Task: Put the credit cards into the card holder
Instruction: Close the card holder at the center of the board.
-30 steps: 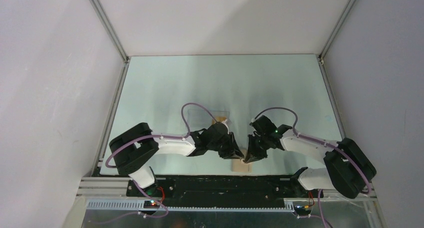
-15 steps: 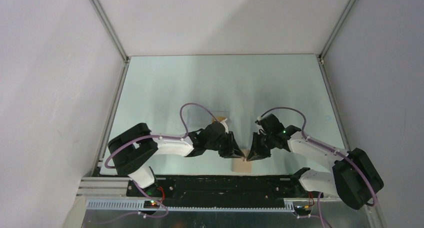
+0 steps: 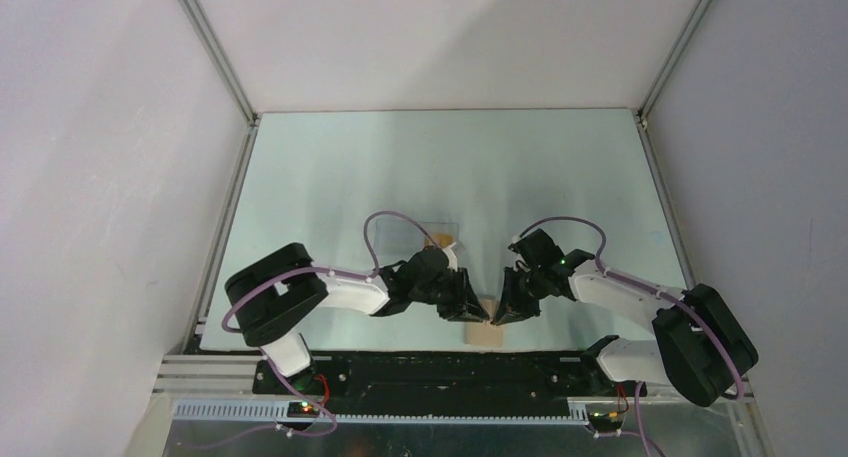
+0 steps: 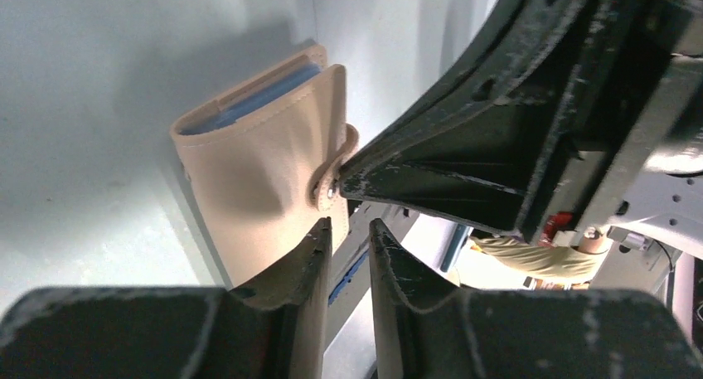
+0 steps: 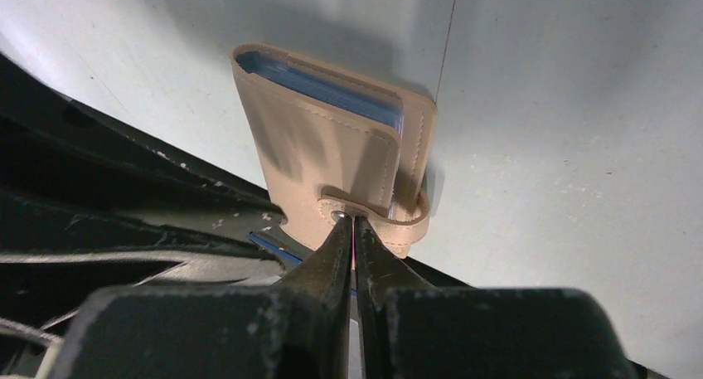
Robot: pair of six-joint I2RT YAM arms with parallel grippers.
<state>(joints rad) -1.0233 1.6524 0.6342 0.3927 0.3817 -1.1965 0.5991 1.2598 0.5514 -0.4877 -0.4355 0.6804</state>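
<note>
Reaching in from the left, my left pincer (image 4: 348, 230) straddled the lower edge of the tan card holder (image 4: 257, 163). One finger lay against the leather and a slit of daylight showed beside the other, so I could not tell whether it truly clamped. Behind that wrist, in the top view, a small orange scrap inside the clear box (image 3: 432, 227) was probably the credit cards (image 3: 447, 241), apart from the work. The card holder sat folded between my two pincers, close to the near edge of the surface (image 5: 539, 105), with blue lining (image 5: 323, 85) showing at its top. On the right, my right pincer (image 5: 355, 221) was pinched closed on the snap tab (image 5: 406, 217), tips right at the stud. My worry was that a pull on that tab against a weak left hold would drag the whole holder instead of popping the snap, perhaps off the near edge. The thin tab could also slip out of the tips.
</note>
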